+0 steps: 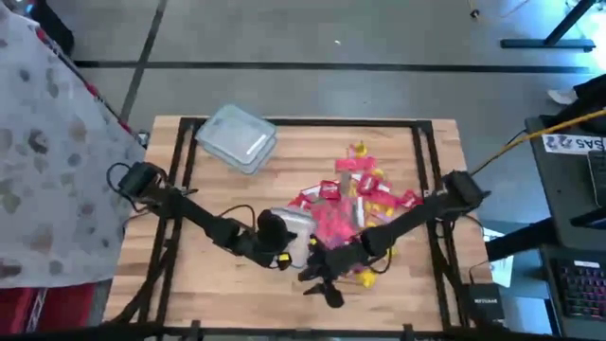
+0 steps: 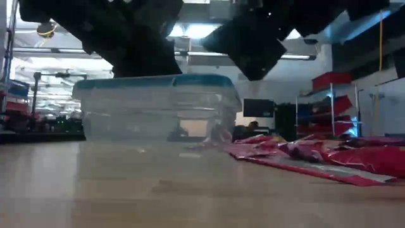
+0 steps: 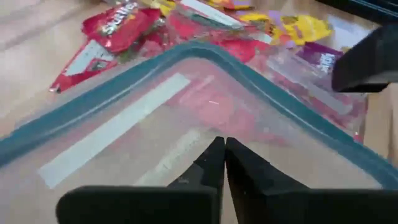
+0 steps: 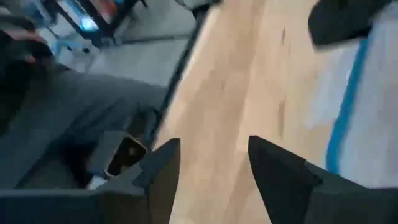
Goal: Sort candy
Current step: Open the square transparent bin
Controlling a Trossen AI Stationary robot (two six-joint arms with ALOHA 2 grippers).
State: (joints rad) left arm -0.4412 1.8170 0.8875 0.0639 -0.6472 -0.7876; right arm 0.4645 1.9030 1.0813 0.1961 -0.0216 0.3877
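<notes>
The candy [image 1: 355, 194] lies in a loose pile of red, pink and yellow packets on the table's right half, also seen in the low view [image 2: 316, 155] and beyond the tub in the left wrist view [image 3: 118, 28]. A clear tub with a teal-rimmed lid [image 3: 124, 124] stands at the pile's near left side [image 1: 298, 223]. My left gripper [image 3: 219, 155] is shut, its tips over that lid. My right gripper [image 4: 214, 155] stands open over bare wood near the table's front edge [image 1: 320, 282], nothing between its fingers. My left gripper points its shut fingertips [image 3: 211, 163] slanting down at the tub's clear lid [image 3: 186, 134], inside the teal rim. I cannot tell whether the tips touch the lid.
A second clear tub [image 1: 237, 137] stands at the far left of the table. The two grippers are close together near the front middle; the right one's finger shows in the left wrist view [image 3: 367, 59]. Bare wood lies along the table's left and near sides [image 2: 126, 183].
</notes>
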